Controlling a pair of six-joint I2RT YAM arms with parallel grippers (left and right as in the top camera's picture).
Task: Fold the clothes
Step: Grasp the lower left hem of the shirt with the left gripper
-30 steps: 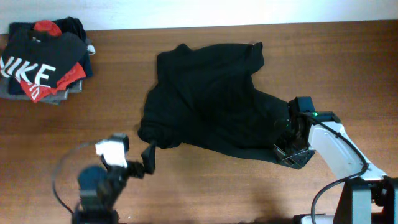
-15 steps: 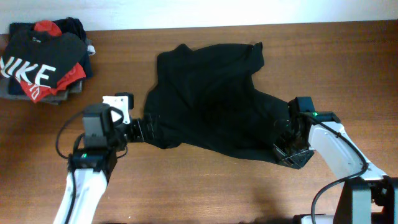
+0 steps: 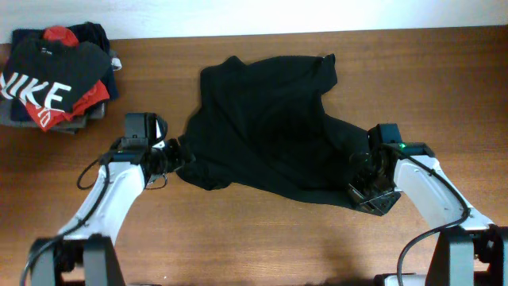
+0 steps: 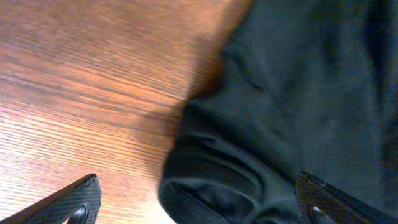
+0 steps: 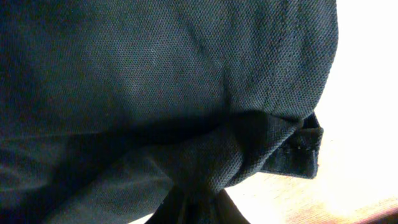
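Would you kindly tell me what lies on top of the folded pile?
A black NIKE shirt lies on top; a red garment and a grey garment peek out beneath. The rest is covered.

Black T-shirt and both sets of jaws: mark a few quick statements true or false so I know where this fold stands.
1. The black T-shirt is folded into a neat rectangle. False: it lies spread out and rumpled on the table.
2. The left jaws are shut on the shirt. False: they stand wide open, with the shirt's rolled edge between them in the left wrist view.
3. The right jaws are shut on a bunched bit of the shirt's edge. True.
4. The stack of folded clothes sits at the table's far left corner, apart from the shirt. True.
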